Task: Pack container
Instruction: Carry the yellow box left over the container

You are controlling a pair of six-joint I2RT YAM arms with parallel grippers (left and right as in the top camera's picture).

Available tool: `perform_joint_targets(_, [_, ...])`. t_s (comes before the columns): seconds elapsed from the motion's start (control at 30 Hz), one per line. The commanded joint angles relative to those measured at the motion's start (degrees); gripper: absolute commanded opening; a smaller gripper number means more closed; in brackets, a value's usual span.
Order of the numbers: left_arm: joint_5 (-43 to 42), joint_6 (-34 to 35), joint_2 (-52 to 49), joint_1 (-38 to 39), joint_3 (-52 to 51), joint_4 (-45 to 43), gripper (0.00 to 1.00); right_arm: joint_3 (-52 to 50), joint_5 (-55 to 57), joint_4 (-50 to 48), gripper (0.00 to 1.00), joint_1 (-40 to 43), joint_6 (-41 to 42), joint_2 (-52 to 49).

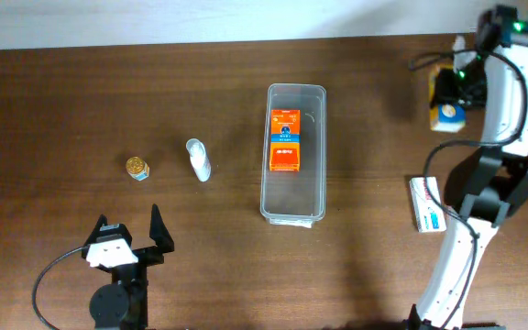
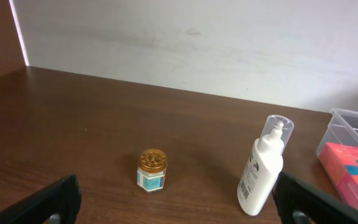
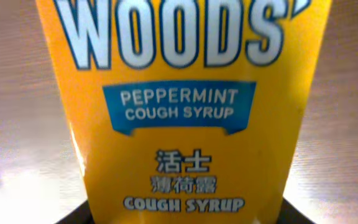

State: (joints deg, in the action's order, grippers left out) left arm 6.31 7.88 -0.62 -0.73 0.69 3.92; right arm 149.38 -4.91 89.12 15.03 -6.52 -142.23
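Note:
The clear container [image 1: 266, 147] stands lengthwise at mid-table with an orange box [image 1: 284, 139] lying in its far half. Its corner also shows in the left wrist view [image 2: 352, 121], with the orange box [image 2: 353, 171] inside. My right gripper [image 1: 452, 87] is at the far right, its fingers against both sides of a yellow cough syrup box [image 1: 447, 115], which fills the right wrist view [image 3: 179, 112]. My left gripper [image 1: 131, 243] is open and empty near the front left.
A small gold-lidded jar [image 1: 137, 167] [image 2: 151, 170] and a white bottle [image 1: 198, 159] [image 2: 263, 168] lie left of the container, ahead of the left gripper. A white box [image 1: 426, 203] lies at the right beside the right arm.

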Motion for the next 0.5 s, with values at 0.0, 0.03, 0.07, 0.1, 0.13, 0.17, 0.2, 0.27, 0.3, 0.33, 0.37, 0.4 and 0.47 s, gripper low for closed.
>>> perform_joint_targets(0.0, [0.61, -0.92, 0.33, -0.17, -0.15, 0.07, 0.99, 8.02, -2.64, 3.82, 0.51, -5.22, 5.40, 0.50])
perform_joint_targets(0.03, [0.61, -0.92, 0.33, -0.17, -0.15, 0.07, 0.99, 9.73, -2.69, 5.22, 0.51, -6.64, 5.64, 0.50])
perform_joint_targets(0.07, [0.61, -0.92, 0.33, -0.17, -0.15, 0.07, 0.99, 10.97, -2.62, 6.47, 0.51, -7.82, 6.01, 0.50])
perform_joint_targets(0.1, [0.61, -0.92, 0.33, -0.17, -0.15, 0.07, 0.99, 12.31, -2.64, 7.89, 0.51, -9.33, 6.45, 0.50])
perform_joint_targets(0.13, [0.61, -0.92, 0.33, -0.17, -0.15, 0.07, 0.99, 13.16, -2.67, 8.24, 0.51, -10.86, 7.85, 0.52])
perform_joint_targets(0.17, [0.61, -0.92, 0.33, -0.17, -0.17, 0.07, 0.99, 13.29, -2.71, 8.22, 0.51, -11.93, 9.33, 0.83])
perform_joint_targets(0.2, [0.61, -0.92, 0.33, -0.17, -0.15, 0.07, 0.99, 13.33, -2.93, 8.22, 0.51, -13.62, 10.54, 1.18])
perform_joint_targets(0.27, [0.61, -0.92, 0.33, -0.17, -0.15, 0.07, 0.99, 13.33, -3.10, 8.22, 0.51, -17.03, 13.44, 1.64])
perform_joint_targets(0.3, [0.61, -0.92, 0.33, -0.17, -0.15, 0.07, 0.99, 13.33, -3.13, 8.22, 0.51, -18.60, 15.26, 1.70])
perform_joint_targets(0.33, [0.61, -0.92, 0.33, -0.17, -0.17, 0.07, 0.99, 13.31, -3.15, 8.22, 0.51, -20.26, 17.16, 1.68])
perform_joint_targets(0.37, [0.61, -0.92, 0.33, -0.17, -0.15, 0.07, 1.00, 13.31, -3.15, 8.22, 0.51, -21.24, 18.23, 1.70])
perform_joint_targets(0.4, [0.61, -0.92, 0.33, -0.17, -0.17, 0.07, 0.99, 13.27, -3.10, 8.22, 0.51, -22.77, 19.45, 1.68])
perform_joint_targets(0.47, [0.61, -0.92, 0.33, -0.17, -0.17, 0.07, 0.99, 13.27, -3.08, 8.22, 0.52, -25.07, 21.99, 1.68])
